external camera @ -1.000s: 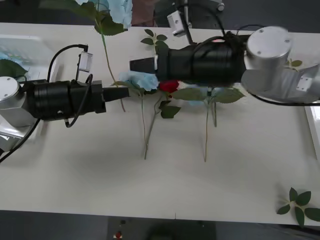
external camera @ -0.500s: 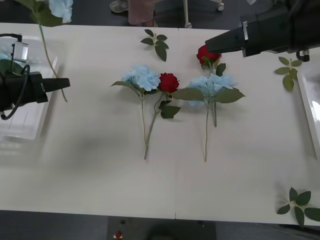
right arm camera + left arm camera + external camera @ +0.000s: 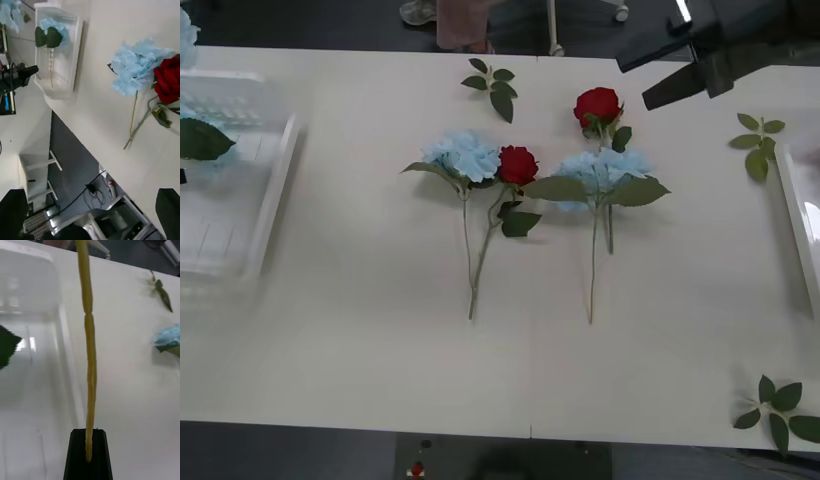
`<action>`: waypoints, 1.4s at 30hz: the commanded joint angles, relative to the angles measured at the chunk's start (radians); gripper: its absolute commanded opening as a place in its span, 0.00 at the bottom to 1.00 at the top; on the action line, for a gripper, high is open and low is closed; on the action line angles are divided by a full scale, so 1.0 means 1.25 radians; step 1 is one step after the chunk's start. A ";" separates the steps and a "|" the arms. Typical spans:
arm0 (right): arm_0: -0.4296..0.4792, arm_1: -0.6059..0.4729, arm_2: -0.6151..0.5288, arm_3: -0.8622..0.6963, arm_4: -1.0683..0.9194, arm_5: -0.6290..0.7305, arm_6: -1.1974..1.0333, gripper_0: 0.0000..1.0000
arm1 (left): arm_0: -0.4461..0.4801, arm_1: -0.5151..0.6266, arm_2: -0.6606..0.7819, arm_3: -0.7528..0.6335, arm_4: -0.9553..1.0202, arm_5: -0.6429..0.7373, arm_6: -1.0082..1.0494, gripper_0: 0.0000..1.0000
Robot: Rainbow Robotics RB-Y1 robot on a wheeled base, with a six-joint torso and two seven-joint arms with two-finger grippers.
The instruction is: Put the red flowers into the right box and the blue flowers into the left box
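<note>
Left wrist: stem (image 3: 89, 352) between fingers (image 3: 89, 457)

No text, label, brand, number or sign can be read in these pictures.

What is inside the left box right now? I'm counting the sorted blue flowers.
One blue flower lies inside the left box, bloom and dark leaves visible. The box's slotted walls hide little; nothing else shows inside.
</note>
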 commanded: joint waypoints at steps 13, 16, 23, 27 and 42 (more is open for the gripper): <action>-0.049 0.212 -0.013 0.061 0.329 -0.159 -0.331 1.00 | -0.006 0.031 0.054 0.019 -0.396 -0.165 0.219 0.00; -0.048 0.251 -0.013 0.088 0.386 -0.180 -0.355 1.00 | -0.005 0.031 0.044 0.020 -0.436 -0.165 0.275 0.00; -0.048 0.342 -0.012 0.185 0.501 -0.211 -0.380 1.00 | -0.005 0.022 0.007 0.020 -0.510 -0.170 0.400 0.00; -0.046 0.375 -0.012 0.245 0.541 -0.239 -0.382 1.00 | -0.005 0.010 -0.042 0.020 -0.520 -0.204 0.441 0.00; -0.028 0.417 0.117 0.368 0.608 -0.360 -0.382 1.00 | -0.005 -0.015 -0.083 0.014 -0.509 -0.265 0.453 0.01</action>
